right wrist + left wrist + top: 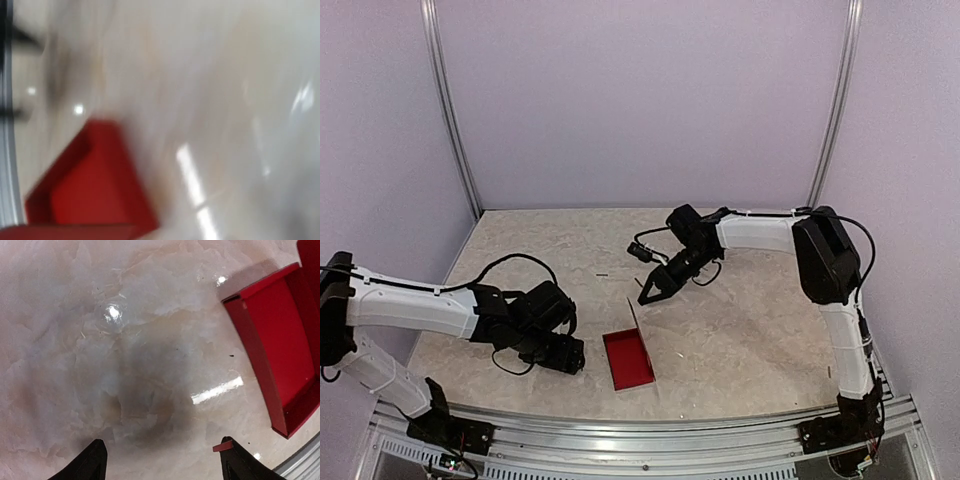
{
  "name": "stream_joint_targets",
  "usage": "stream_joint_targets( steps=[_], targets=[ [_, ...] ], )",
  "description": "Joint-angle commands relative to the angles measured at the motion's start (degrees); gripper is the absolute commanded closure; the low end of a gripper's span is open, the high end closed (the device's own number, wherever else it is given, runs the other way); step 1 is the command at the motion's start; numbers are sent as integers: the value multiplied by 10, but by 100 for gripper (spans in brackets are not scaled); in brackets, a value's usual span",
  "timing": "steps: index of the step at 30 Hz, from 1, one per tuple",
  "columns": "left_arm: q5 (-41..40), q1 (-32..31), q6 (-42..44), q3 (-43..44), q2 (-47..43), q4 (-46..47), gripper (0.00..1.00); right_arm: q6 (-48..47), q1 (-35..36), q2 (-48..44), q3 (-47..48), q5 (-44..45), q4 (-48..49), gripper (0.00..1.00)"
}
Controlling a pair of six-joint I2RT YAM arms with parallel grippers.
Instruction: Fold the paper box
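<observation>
1. The red paper box (628, 360) lies on the surface (740, 330), one side standing up.
2. The left end effector (162, 462) is just left of the box, wide, holding nothing.
3. The right end effector (648, 292) is behind the box; wide or narrow, I cannot tell.
</observation>
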Motion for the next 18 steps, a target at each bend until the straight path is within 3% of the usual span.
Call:
stream_joint_targets(
  steps=[1,5,9,13,18],
  targets=[
    [-16,-19,-80,-28,-81,38,23,7,17,69,188,14,-67,77],
    [-73,-27,-115,-31,-152,12,21,-12,1,12,201,118,-55,71],
    [-103,-26,-124,-54,-247,85,17,-39,-9,-115,104,153,16,70],
    [-66,-10,-116,-94,-333,230,15,-52,21,-225,-16,144,88,66],
    [-14,4,-118,-86,-331,312,13,-85,82,-264,-53,141,96,59]
  ],
)
